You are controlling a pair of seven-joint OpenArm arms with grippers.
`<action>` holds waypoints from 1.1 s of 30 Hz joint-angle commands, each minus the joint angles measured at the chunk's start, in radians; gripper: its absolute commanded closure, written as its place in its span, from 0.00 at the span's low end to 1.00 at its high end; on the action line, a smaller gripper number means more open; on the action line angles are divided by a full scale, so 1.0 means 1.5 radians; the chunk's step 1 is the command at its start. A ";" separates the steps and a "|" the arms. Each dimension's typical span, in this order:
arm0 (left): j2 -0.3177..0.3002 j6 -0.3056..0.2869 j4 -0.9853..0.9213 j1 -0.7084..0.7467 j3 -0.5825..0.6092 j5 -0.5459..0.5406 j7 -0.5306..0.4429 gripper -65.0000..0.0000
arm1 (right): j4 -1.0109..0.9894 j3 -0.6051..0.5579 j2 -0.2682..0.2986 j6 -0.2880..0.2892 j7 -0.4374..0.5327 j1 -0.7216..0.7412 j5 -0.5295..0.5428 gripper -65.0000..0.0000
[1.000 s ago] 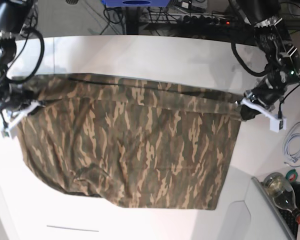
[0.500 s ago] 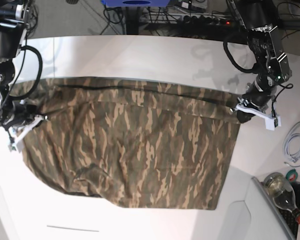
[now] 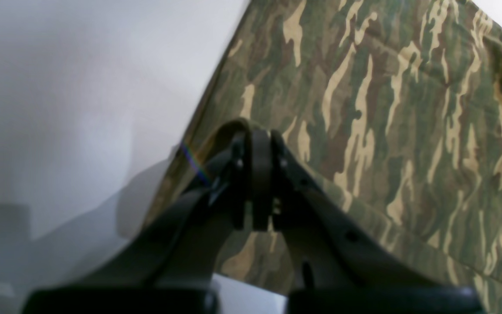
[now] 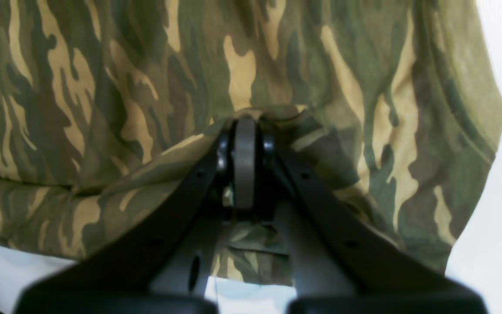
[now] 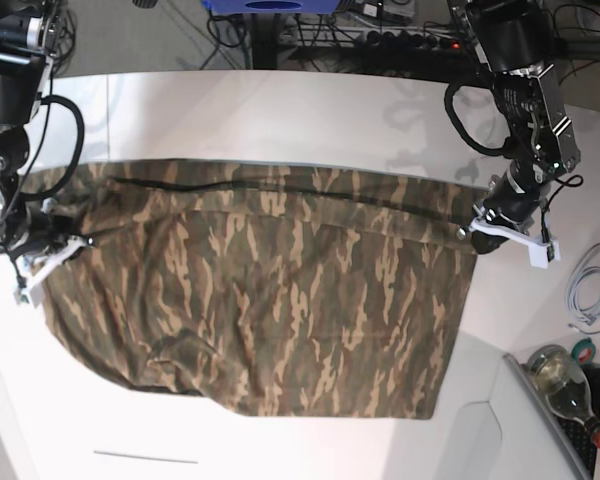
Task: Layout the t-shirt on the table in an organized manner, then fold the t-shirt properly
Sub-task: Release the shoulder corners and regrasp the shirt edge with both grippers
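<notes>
The camouflage t-shirt [image 5: 270, 290] lies spread across the white table [image 5: 280, 110], its far edge pulled into a raised taut fold between the two arms. My left gripper [image 5: 477, 228], on the right of the base view, is shut on the t-shirt's far right corner; its black fingers [image 3: 255, 174] pinch the cloth edge [image 3: 233, 126]. My right gripper [image 5: 52, 243], on the left of the base view, is shut on the far left corner, where a bunch of fabric [image 4: 277, 115] wraps its fingertips [image 4: 244, 161]. The collar is hidden.
A glass bottle [image 5: 565, 385], a coiled white cable [image 5: 590, 290] and a tape roll [image 5: 583, 350] lie at the right edge. Cables and a power strip [image 5: 410, 38] run behind the table's far edge. Bare tabletop [image 5: 310, 445] shows at the front.
Both grippers have pulled the held far edge farther back across the table, the left gripper moving down, and the fold between them has straightened.
</notes>
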 commanded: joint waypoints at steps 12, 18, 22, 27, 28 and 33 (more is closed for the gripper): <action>-0.002 0.052 -0.011 -0.014 0.005 0.047 -0.071 1.00 | 0.008 0.002 0.007 0.003 0.026 0.018 0.006 0.99; -0.002 0.052 -0.011 -0.014 0.029 0.047 -0.071 1.00 | 0.008 0.002 0.005 0.001 0.037 0.026 0.006 0.98; -0.002 0.053 -0.011 -0.014 0.046 0.047 -0.071 1.00 | 0.008 0.004 0.005 0.000 0.070 0.027 0.007 0.84; -0.002 0.053 -0.001 -0.015 0.039 0.043 -0.071 0.92 | 0.026 0.037 0.005 -0.001 0.074 0.023 0.012 0.51; -0.004 0.053 0.011 -0.013 0.038 0.043 -0.071 0.78 | 0.041 0.072 0.001 0.000 0.076 0.013 0.013 0.47; -0.001 0.050 0.110 0.017 0.015 0.042 -0.072 0.19 | 0.198 0.215 -0.075 0.010 0.129 -0.075 0.013 0.45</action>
